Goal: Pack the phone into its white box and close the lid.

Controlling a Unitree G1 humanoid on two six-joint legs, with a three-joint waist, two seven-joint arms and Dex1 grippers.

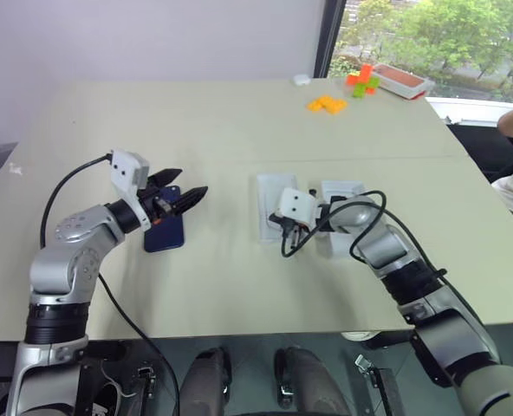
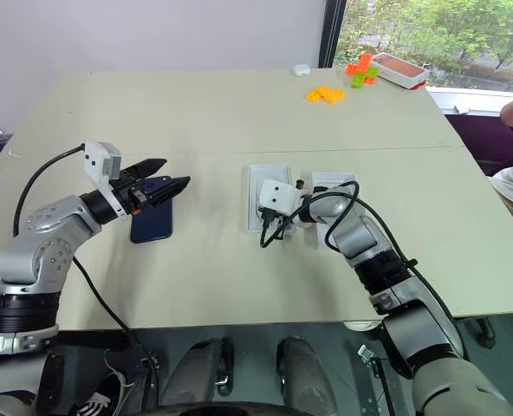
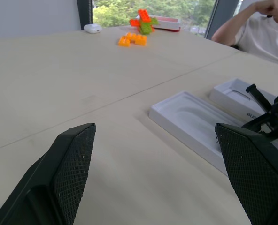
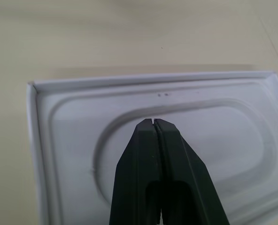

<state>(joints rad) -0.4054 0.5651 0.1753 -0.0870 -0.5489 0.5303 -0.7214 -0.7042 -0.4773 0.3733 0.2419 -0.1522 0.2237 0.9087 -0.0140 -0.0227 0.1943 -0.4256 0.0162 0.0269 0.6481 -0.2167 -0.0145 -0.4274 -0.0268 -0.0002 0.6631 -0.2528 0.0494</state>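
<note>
Presently the right pincer (image 4: 155, 123) is pressed together, empty, tips poised over the oval recess of the white box (image 1: 274, 204). At its 3 o'clock, just beside the box, sits the lid (image 2: 330, 185). At 9 o'clock the left pincer (image 1: 187, 187) stands spread wide, above the phone (image 2: 152, 218), which lies flat on the tabletop (image 1: 239, 130), well apart from the box.

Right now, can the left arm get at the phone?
Probably yes. The left gripper is held high above the table, pointing sideways past the phone, with its jaws wide open, and nothing lies between them; the phone rests flat on the table, apart from the white box.
</note>
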